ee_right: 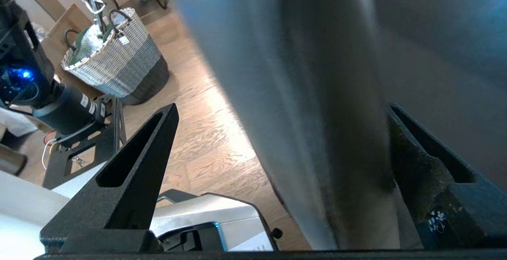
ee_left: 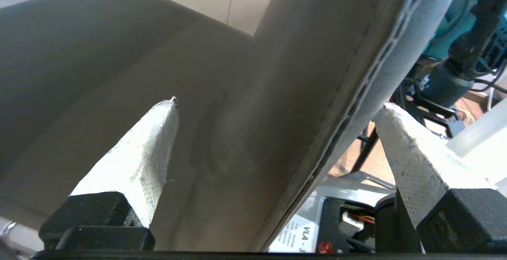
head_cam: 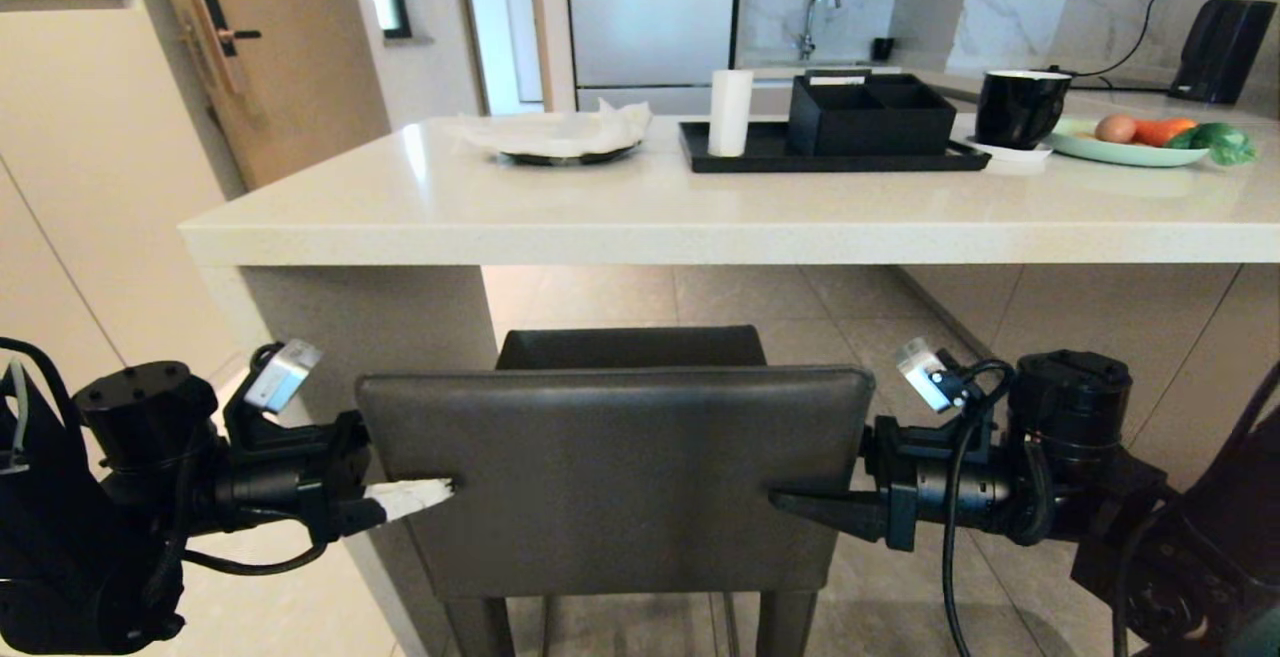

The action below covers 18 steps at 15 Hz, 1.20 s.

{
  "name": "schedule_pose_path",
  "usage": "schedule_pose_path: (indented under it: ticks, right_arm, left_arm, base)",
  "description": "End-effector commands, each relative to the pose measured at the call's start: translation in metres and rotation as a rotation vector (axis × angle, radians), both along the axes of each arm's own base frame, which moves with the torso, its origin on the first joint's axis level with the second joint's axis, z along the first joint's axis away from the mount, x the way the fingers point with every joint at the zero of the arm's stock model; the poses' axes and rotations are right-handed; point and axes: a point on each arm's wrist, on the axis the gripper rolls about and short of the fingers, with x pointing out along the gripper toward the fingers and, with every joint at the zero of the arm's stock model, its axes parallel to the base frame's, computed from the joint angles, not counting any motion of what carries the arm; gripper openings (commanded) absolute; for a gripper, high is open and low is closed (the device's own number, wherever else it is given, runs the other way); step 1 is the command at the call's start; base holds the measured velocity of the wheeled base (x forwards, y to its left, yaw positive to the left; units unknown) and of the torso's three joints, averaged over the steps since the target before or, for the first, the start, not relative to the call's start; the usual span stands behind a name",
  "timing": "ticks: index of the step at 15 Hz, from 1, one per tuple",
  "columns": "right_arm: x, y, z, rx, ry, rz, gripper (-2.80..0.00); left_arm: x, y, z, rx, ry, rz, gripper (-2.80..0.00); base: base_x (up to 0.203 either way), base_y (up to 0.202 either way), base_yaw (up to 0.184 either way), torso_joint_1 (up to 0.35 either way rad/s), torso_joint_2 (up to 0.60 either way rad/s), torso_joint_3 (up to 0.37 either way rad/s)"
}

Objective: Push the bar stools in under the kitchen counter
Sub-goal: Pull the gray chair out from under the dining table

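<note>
Lower left of the head view, the left gripper (head_cam: pixel 420 497) reaches sideways, white-wrapped fingers spread wide, straddling the edge of the dark grey stool (head_cam: pixel 615 477), whose smooth flat square back fills the lower centre. Above spans the glossy white kitchen counter (head_cam: pixel 700 207). Lower right, the right gripper (head_cam: pixel 800 505), black, stands equally wide astride the opposite edge. Only the right wrist view shows a woven basket (ee_right: pixel 115 66) on wood flooring.

Only readable text: partial "VLA - 3" on a white label (ee_left: pixel 296 234) stuck to the robot's grey base, left wrist view. Rest of it cut off. Nothing else legible anywhere.
</note>
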Motion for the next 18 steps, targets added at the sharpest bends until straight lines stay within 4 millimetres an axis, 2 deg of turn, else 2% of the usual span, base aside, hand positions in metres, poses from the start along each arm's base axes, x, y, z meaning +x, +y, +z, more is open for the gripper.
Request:
schedule_pose_path:
  ticks: [1,6,10,15,18]
  right_arm:
    - [0.004,0.001,-0.003,0.001,0.003,-0.002,0.0]
    - [-0.001,0.015,-0.004,-0.011,0.007,-0.017,0.0]
    - [-0.001,0.017,-0.004,-0.007,0.013,-0.016,0.0]
    - [0.0,0.022,-0.004,-0.005,0.008,-0.005,0.0]
    - [0.002,0.023,-0.005,-0.006,0.008,-0.002,0.0]
  left_arm:
    - [-0.003,-0.001,0.002,0.0,-0.008,-0.011,0.0]
    - [-0.017,-0.001,0.006,0.0,0.0,-0.005,0.0]
    - [-0.011,-0.009,0.006,0.015,-0.006,0.18,0.0]
    - [-0.014,-0.019,0.006,0.015,-0.001,0.123,0.0]
    - [-0.017,-0.021,0.005,0.014,0.003,0.089,0.0]
  base:
    - [0.0,0.0,0.0,0.0,0.0,0.0]
    - [0.0,0.0,0.0,0.0,0.0,0.0]
    - [0.0,0.0,0.0,0.0,0.0,0.0]
    - [0.0,0.0,0.0,0.0,0.0,0.0]
    - [-0.127,0.0,-0.002,0.002,0.0,0.005]
